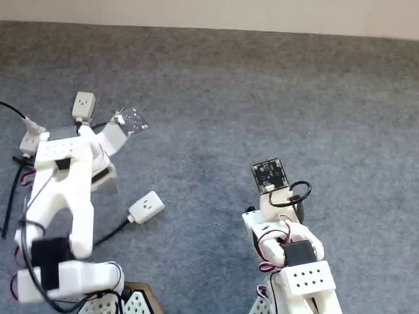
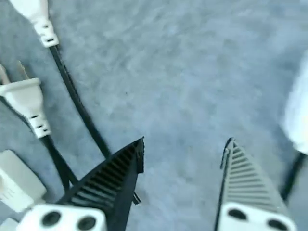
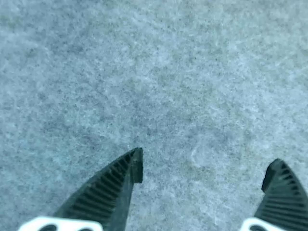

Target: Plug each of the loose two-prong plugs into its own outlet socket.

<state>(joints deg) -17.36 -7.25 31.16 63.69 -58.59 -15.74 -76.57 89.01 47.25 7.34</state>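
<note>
**Ana:** On the grey felt surface (image 1: 262, 85), where do the sockets lie?

**Ben:** One white outlet socket (image 1: 83, 103) lies at the far left, just beside the left arm (image 1: 65, 190). A second outlet socket (image 1: 146, 207) lies nearer the front, between the two arms. Its black cord (image 1: 111, 232) runs off towards the left arm's base.

**Ana:** And the plugs?

**Ben:** A white two-prong plug (image 2: 25, 98) lies flat and unplugged with its prongs bare. In the high view it is hidden by the left arm, near the first socket and well apart from the second. In the left wrist view a black lead (image 2: 77, 103) passes just beside it, up to a white moulded cord end (image 2: 34, 14) that is cut off by the frame.

**Ana:** How does the left claw stand?

**Ben:** The left claw (image 2: 185, 144) is partly open with nothing between its ribbed fingers (image 2: 115, 178). It hangs over felt near the plug, not touching it.

**Ana:** And the right one?

**Ben:** The right claw (image 3: 207, 159) gapes, gripping nothing, with grey felt beneath it. The right arm (image 1: 288, 248) stands at the front right, well apart from both sockets and the plug.
</note>
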